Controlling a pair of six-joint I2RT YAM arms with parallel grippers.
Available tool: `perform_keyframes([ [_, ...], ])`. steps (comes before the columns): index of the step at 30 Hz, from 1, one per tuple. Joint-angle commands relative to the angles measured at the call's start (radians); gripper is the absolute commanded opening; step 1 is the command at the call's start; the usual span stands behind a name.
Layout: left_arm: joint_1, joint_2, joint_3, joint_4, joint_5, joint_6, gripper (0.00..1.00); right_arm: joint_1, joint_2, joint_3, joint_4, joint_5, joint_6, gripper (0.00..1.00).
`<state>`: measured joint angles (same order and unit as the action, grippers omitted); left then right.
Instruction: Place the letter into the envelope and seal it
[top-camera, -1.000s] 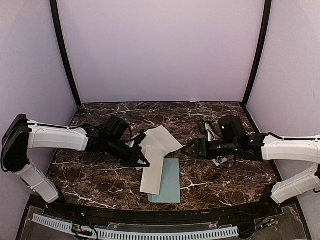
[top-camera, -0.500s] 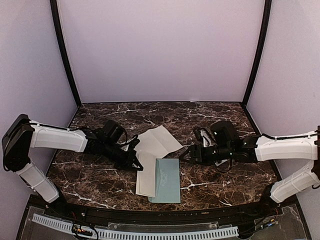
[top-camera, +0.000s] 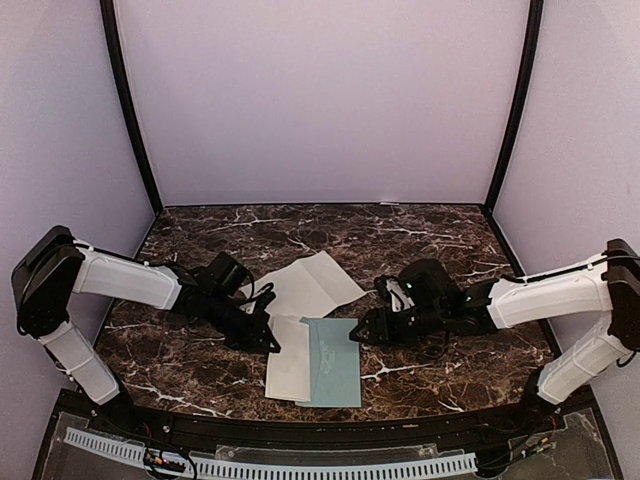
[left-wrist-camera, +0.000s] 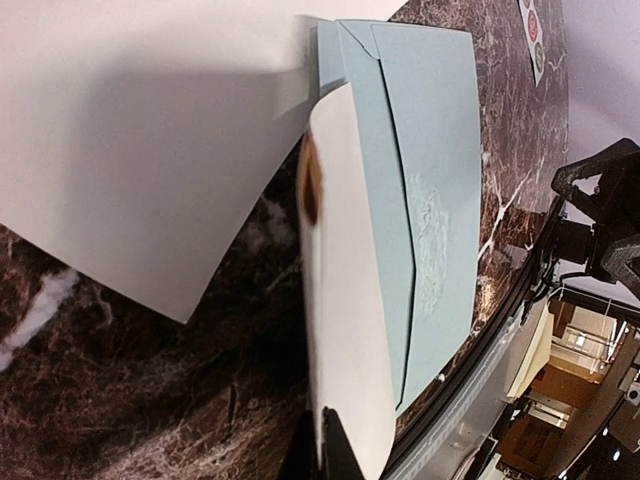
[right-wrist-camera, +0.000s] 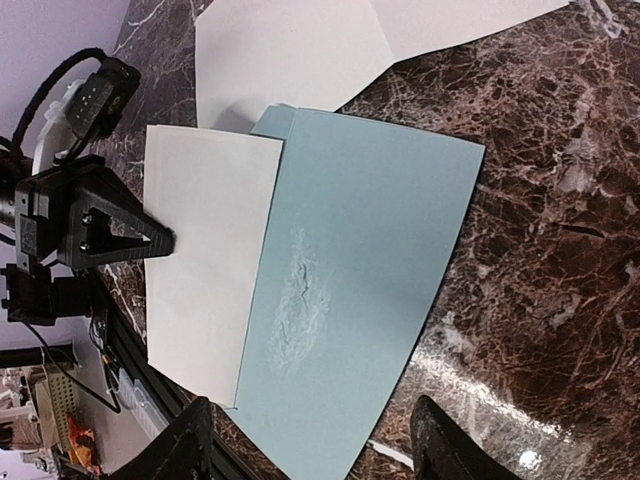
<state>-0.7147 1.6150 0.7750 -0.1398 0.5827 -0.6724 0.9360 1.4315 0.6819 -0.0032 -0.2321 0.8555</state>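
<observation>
Letter (top-camera: 288, 372) in left hand (top-camera: 272, 345), touching envelope (top-camera: 338, 362)

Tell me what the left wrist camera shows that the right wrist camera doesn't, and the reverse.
Only the left wrist: the sticker strip on the marble, beyond one long side of the envelope. Only the right wrist: the left gripper seen from outside, shut on the outer edge of the letter. Both: the letter lying along the envelope's long edge, the scuffed patch on the envelope's face, and the larger white sheet beyond them.
</observation>
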Motion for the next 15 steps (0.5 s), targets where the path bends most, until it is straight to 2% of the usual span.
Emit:
perform_keyframes([
  [1, 0.008, 0.011, -0.010, 0.015, -0.009, 0.029, 0.00, 0.011, 0.027, 0.001, 0.072, 0.013, 0.029, 0.63],
  [15, 0.008, 0.030, -0.013, 0.049, 0.000, 0.022, 0.00, 0.022, 0.115, -0.011, 0.104, 0.000, 0.084, 0.53],
])
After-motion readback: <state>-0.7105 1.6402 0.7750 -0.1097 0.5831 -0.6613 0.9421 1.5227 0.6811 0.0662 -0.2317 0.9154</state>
